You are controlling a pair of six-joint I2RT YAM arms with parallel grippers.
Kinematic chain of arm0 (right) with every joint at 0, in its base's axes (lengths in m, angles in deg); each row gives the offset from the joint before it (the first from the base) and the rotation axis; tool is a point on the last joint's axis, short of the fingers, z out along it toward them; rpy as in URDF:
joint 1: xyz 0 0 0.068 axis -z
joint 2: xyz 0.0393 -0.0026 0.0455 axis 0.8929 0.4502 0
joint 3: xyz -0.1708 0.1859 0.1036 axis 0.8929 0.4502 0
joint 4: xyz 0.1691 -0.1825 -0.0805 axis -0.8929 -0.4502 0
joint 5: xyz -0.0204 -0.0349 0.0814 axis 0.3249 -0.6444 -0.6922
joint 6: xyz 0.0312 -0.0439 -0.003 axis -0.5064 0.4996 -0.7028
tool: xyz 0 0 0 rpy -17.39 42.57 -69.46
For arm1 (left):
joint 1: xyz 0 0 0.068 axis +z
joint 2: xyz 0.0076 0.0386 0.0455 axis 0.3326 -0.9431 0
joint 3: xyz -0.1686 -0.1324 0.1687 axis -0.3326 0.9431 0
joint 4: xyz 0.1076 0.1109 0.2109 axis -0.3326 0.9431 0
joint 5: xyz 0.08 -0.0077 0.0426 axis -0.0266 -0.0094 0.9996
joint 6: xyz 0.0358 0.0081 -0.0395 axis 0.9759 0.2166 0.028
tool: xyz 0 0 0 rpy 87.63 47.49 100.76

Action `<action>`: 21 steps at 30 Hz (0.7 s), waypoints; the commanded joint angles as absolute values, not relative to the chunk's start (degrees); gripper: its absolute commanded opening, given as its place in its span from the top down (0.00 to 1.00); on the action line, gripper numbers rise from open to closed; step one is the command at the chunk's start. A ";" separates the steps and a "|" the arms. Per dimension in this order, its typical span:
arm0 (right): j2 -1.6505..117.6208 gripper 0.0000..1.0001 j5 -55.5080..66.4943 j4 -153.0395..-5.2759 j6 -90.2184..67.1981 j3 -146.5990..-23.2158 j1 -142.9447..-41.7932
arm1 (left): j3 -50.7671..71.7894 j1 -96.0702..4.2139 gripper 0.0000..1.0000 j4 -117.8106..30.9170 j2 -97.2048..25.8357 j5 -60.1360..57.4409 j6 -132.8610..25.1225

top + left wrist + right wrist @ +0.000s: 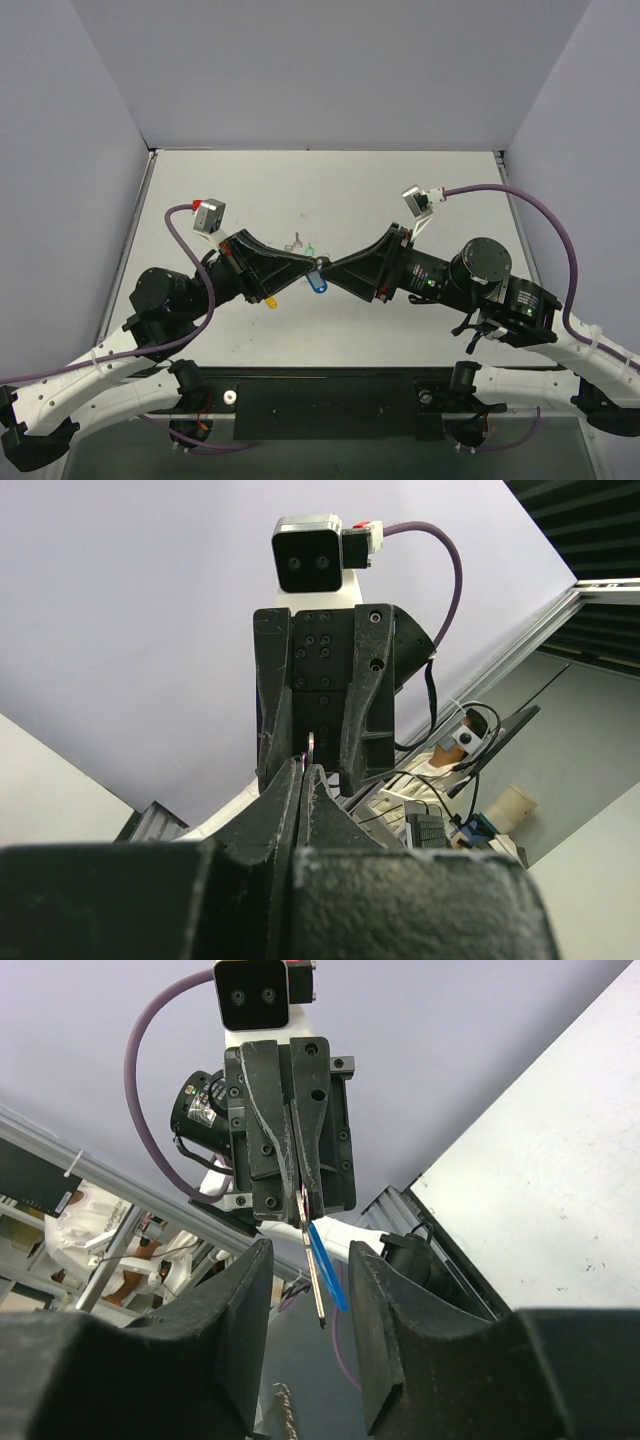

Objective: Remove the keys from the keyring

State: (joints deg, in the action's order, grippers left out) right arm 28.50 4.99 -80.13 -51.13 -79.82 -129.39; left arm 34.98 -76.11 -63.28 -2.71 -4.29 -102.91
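Note:
My left gripper (313, 264) is shut on the keyring, whose thin ring shows as a sliver at the fingertips (310, 746). It holds it above the table. In the right wrist view, a silver key (315, 1282) and the blue tag (328, 1272) hang from the left gripper (300, 1192). The blue tag also shows from above (318, 284). My right gripper (308, 1256) is open, tip to tip with the left one (330, 271). Its fingers stand on either side of the hanging key and tag without touching them.
A lone silver key (297, 240) and a green tag (310, 251) lie on the table just beyond the grippers. A yellow tag (272, 301) lies under the left gripper. The white table (400, 190) has walls on three sides.

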 commanded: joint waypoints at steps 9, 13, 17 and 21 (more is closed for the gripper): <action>29.64 0.78 5.14 -77.24 -50.49 -82.22 -129.60 | 33.90 -76.29 1.00 -65.07 -1.85 -4.60 -102.76; 30.08 0.80 5.05 -77.24 -50.40 -82.49 -129.51 | 33.99 -76.29 1.00 -64.99 -2.03 -4.69 -102.76; 30.25 0.85 4.96 -77.24 -50.40 -82.57 -129.51 | 34.08 -76.29 1.00 -64.55 -1.85 -4.69 -102.76; 29.82 0.88 5.22 -77.33 -50.22 -82.57 -129.60 | 34.08 -76.29 1.00 -64.02 -1.76 -4.69 -102.76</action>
State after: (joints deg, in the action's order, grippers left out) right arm 30.05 4.82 -80.06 -51.09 -80.45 -129.39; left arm 34.98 -76.11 -63.19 -2.58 -4.27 -102.98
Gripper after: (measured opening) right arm 0.129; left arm 0.022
